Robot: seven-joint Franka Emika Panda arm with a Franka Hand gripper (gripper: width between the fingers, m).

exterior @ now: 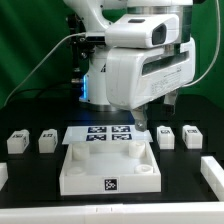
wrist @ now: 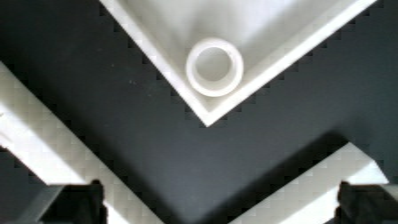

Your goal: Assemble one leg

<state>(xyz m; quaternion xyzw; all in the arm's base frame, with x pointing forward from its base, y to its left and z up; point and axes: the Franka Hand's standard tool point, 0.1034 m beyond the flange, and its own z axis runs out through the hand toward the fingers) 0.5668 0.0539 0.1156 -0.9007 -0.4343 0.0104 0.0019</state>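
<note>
Four small white legs with black-and-white tags stand on the black table: two at the exterior view's left [exterior: 16, 141] [exterior: 46, 141] and two at its right [exterior: 166, 137] [exterior: 191, 134]. My gripper [exterior: 142, 120] hangs high by the near right corner of the large white square tray [exterior: 75, 172]. It holds none of the legs. In the wrist view the tray corner with its round hole [wrist: 214, 68] lies straight ahead of the gripper [wrist: 217, 207]. The dark fingertips [wrist: 68, 205] stand wide apart with nothing between them. No leg shows in the wrist view.
The marker board [exterior: 108, 135] lies flat just behind the tray, under the arm. White bars lie at the table's edges on the exterior view's right [exterior: 213, 172] and left [exterior: 3, 178]. Cables hang behind the arm.
</note>
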